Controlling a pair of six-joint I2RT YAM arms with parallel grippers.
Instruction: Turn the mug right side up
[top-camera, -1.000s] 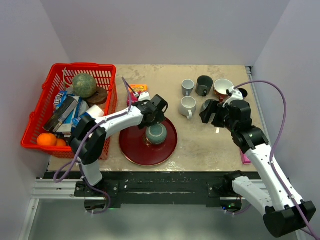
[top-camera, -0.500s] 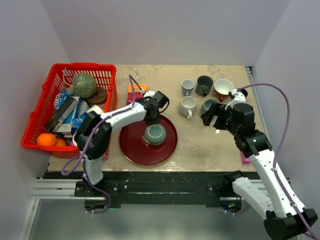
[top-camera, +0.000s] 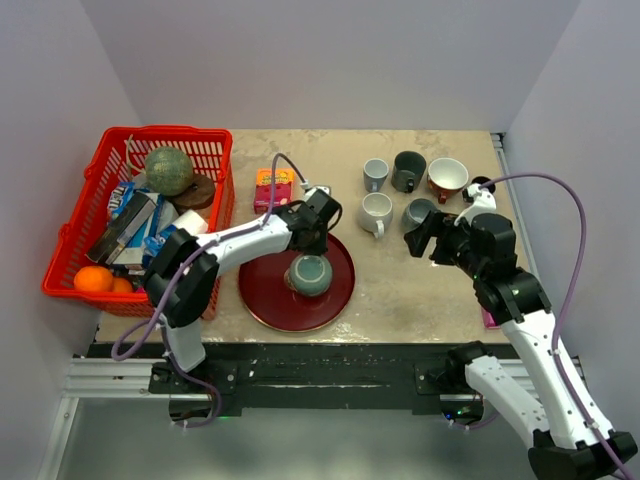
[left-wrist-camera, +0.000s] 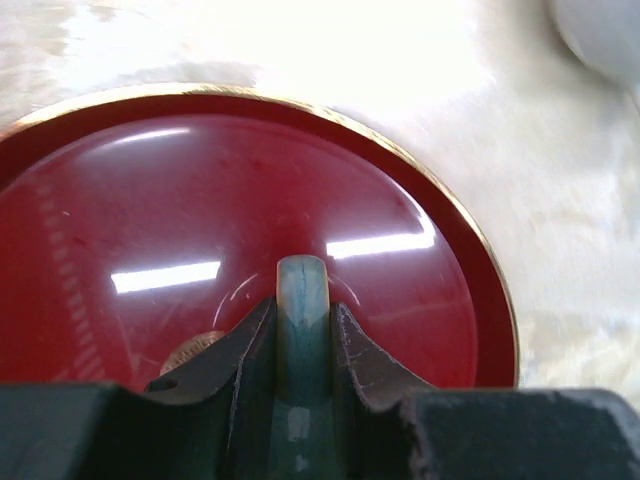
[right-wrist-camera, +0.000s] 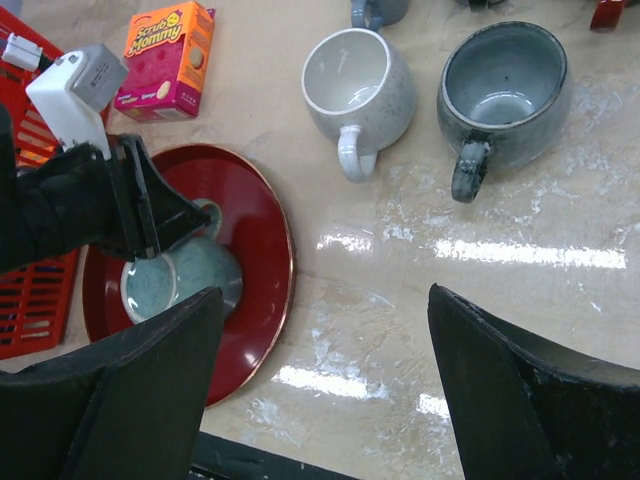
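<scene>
A teal-green mug (top-camera: 311, 273) rests bottom-up and a little tilted on the red plate (top-camera: 268, 303); the right wrist view shows its pale foot ring (right-wrist-camera: 150, 288). My left gripper (top-camera: 307, 244) is at the mug's far side, shut on its handle. In the left wrist view the teal handle (left-wrist-camera: 302, 320) is pinched between both fingers of that gripper (left-wrist-camera: 302, 335), over the plate (left-wrist-camera: 150, 190). My right gripper (top-camera: 424, 236) hovers to the right of the plate, open and holding nothing (right-wrist-camera: 322, 300), above bare tabletop.
A white mug (top-camera: 376, 212), a grey mug (top-camera: 418, 211), a dark mug (top-camera: 408, 170), a small grey mug (top-camera: 375, 173) and an orange-and-white bowl (top-camera: 447, 177) stand upright at the back right. A sponge box (top-camera: 273, 187) lies behind the plate. A red basket (top-camera: 205, 145) of groceries fills the left.
The left gripper has closed on the mug's handle, and the mug has shifted slightly toward the near edge on the plate. The right arm has drifted a little toward the near edge.
</scene>
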